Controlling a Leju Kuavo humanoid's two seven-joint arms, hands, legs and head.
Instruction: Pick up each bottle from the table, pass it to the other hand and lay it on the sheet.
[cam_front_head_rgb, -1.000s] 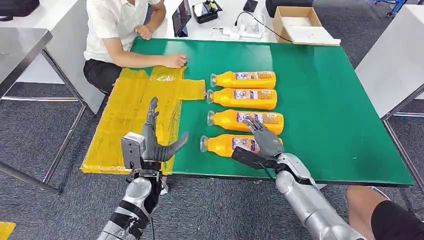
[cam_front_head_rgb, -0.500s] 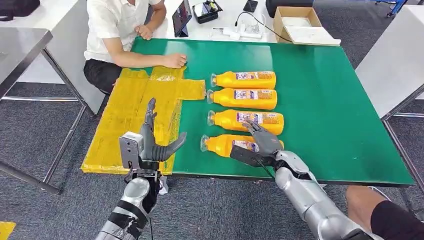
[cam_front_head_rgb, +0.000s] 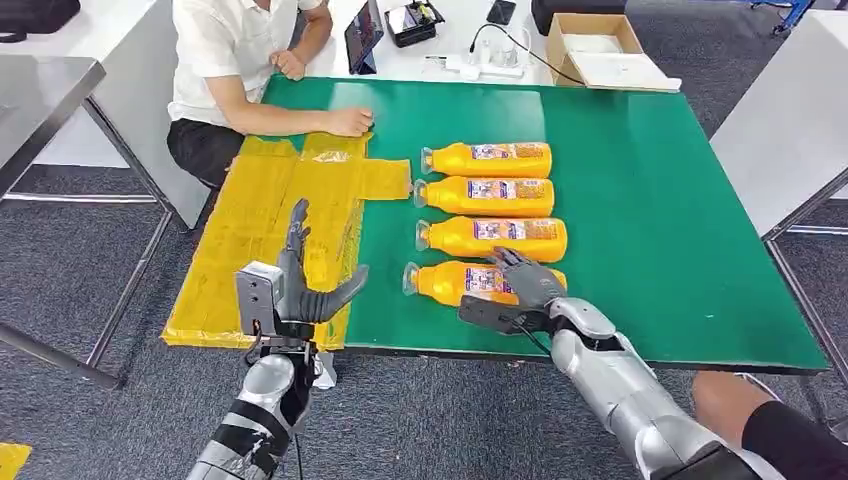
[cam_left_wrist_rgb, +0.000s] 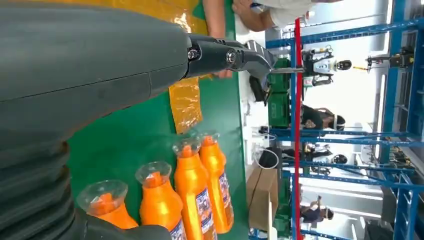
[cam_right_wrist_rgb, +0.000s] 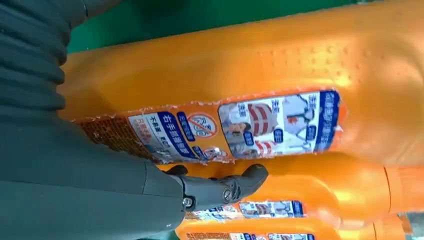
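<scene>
— Where do our fingers stand? Start at the right hand (cam_front_head_rgb: 522, 283).

— Its fingers (cam_front_head_rgb: 510, 262) are draped over the nearest bottle (cam_front_head_rgb: 455, 283), dark tips past the label, the thumb low on our side. They lie spread across the body; we judge them not yet clamped, so we call nothing held. The bottle lies flat on the green table (cam_front_head_rgb: 650, 200).

— Which way does it run?

— Its long axis goes crossways before us, clear cap pointing toward the yellow sheet (cam_front_head_rgb: 255, 240), base under our right palm. We reach over its middle.

— And the left hand (cam_front_head_rgb: 300, 290)?

— Spread wide, empty, upright on the cap side of that bottle, over the sheet's near edge. Three more bottles (cam_front_head_rgb: 490, 195) lie parallel beyond the nearest one.

— So the right hand is plainly nearer. Any worry?

— A round body may roll away from the closing fingers.
</scene>
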